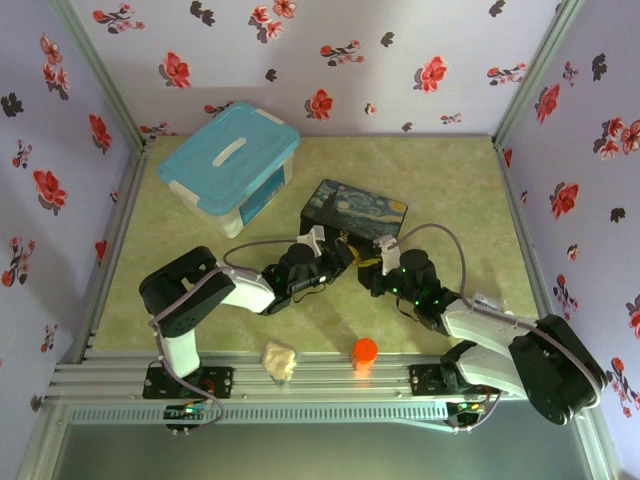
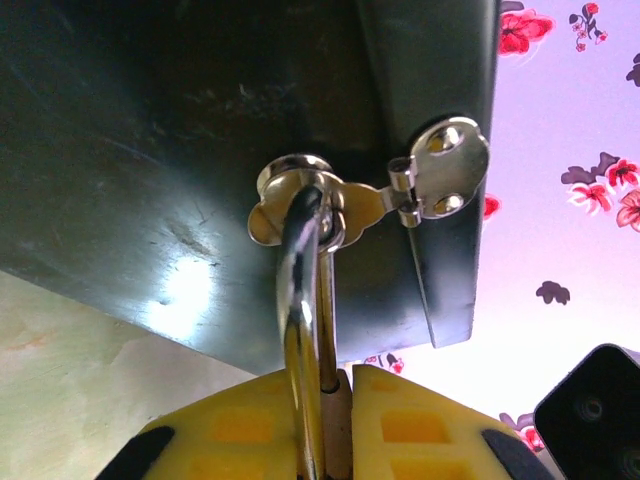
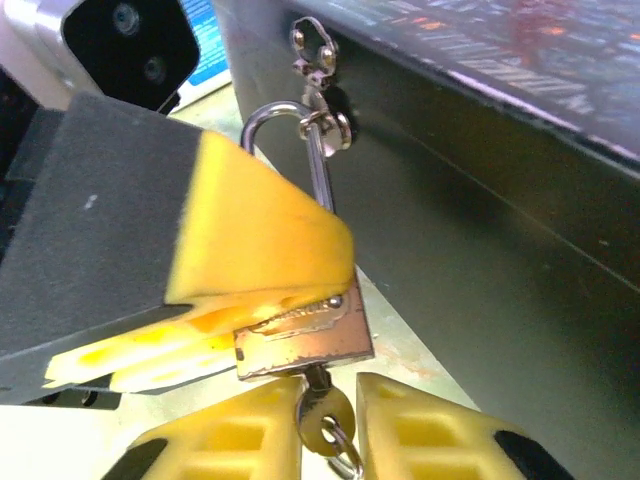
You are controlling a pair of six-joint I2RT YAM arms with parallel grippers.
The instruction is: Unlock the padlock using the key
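— Where is the padlock?

— Your padlock (image 3: 305, 345) hangs at the front of the painted box (image 1: 355, 212), its shackle (image 2: 300, 290) passed through the loop of the hasp (image 2: 440, 170). Your left gripper (image 2: 338, 388) is clamped on the brass body. From the left wrist you get a thin edge of that body between the yellow pads (image 2: 420, 430); they hide the rest.

— Is it latched?

— I cannot tell. In the right wrist view the upper pad covers the spot where the shackle's legs enter the body.

— And the key?

— The key (image 3: 322, 415) stands in the underside of the lock. Its blade is inside, out of sight; you see the head, and its ring (image 3: 347, 460) is cut off by the bottom edge of that view.

— Has my right gripper got it?

— Your right gripper (image 3: 328, 400) has its jaws narrow, one finger on each side of the head. Whether they press on it I cannot tell; the edges are too close to judge.

— Anything from above?

— Little. There your two grippers meet just in front of the box on the table (image 1: 450, 180), and lock and key are too small and too covered to make out.
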